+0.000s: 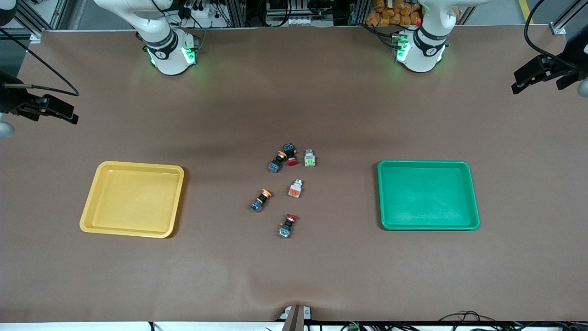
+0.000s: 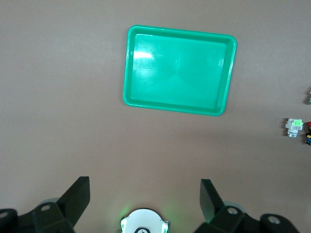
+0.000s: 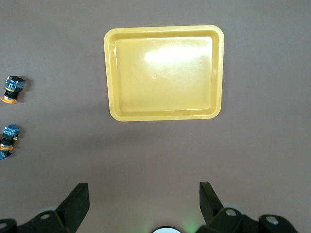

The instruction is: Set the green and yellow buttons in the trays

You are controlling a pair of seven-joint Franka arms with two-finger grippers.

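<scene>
The yellow tray [image 1: 133, 198] lies toward the right arm's end of the table and the green tray [image 1: 427, 194] toward the left arm's end; both hold nothing. Between them lie two orange-yellow capped buttons [image 1: 277, 162] [image 1: 261, 200], a white button with a green face [image 1: 309, 158] and a white button with an orange face [image 1: 295, 189]. My left gripper [image 1: 535, 73] hangs open and empty high above the table, with the green tray [image 2: 179, 68] below it. My right gripper [image 1: 55, 108] hangs open and empty high above the yellow tray's [image 3: 164, 73] end.
Two red-capped buttons [image 1: 292, 158] [image 1: 287, 225] lie among the others. The white green-faced button [image 2: 294, 127] shows in the left wrist view, and two orange-capped ones [image 3: 12, 89] [image 3: 8, 137] in the right wrist view. Brown table surface surrounds both trays.
</scene>
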